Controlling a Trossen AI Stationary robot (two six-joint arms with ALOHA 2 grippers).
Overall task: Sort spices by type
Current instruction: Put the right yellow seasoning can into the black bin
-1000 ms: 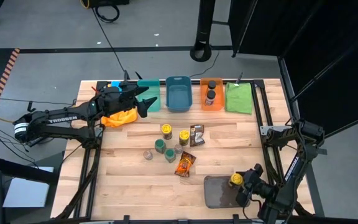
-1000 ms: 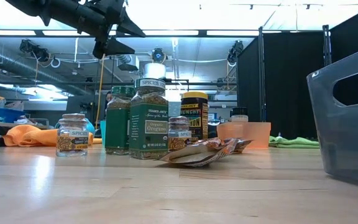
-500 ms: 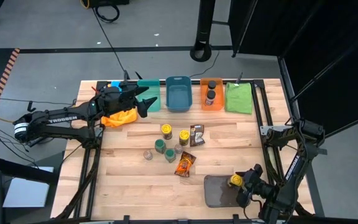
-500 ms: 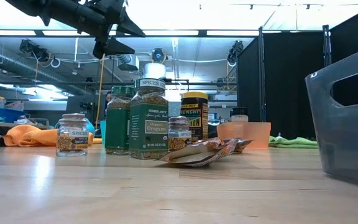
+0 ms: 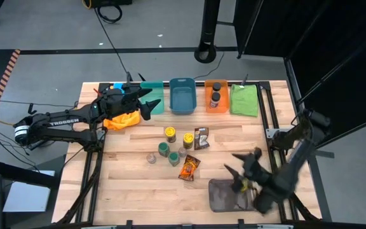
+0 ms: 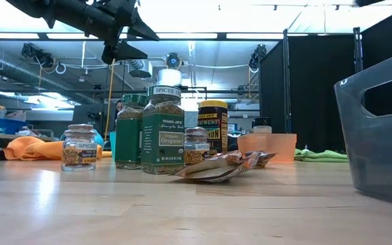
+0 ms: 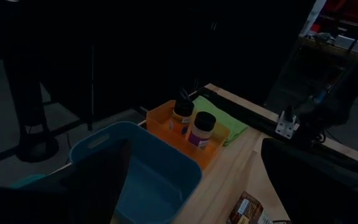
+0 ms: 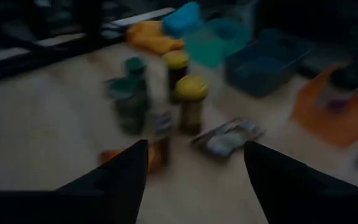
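Note:
Several small spice jars with yellow (image 5: 169, 132), green (image 5: 163, 148) and grey (image 5: 151, 158) lids stand at the table's middle. A brown packet (image 5: 201, 137) and an orange packet (image 5: 189, 167) lie beside them. Two jars (image 5: 215, 93) stand in the orange bin (image 5: 225, 105). One yellow-lidded jar (image 5: 239, 185) stands on the grey tray (image 5: 221, 197). My right gripper (image 5: 232, 162) is open and empty, above the table just beyond the tray, and faces the jars (image 8: 190, 106). My left gripper (image 5: 148, 103) is open and empty, raised over the teal bin (image 5: 154, 89).
A blue bin (image 5: 183, 95) stands between the teal and orange bins along the far edge, with a green cloth (image 5: 244, 100) to the right. An orange cloth (image 5: 121, 119) lies under my left arm. Bare wood lies at the near left.
My right gripper has left the yellow-lidded jar on the grey tray. It has risen and swung toward the table's far left, toward the jars at the middle. The jar stays upright on the tray.

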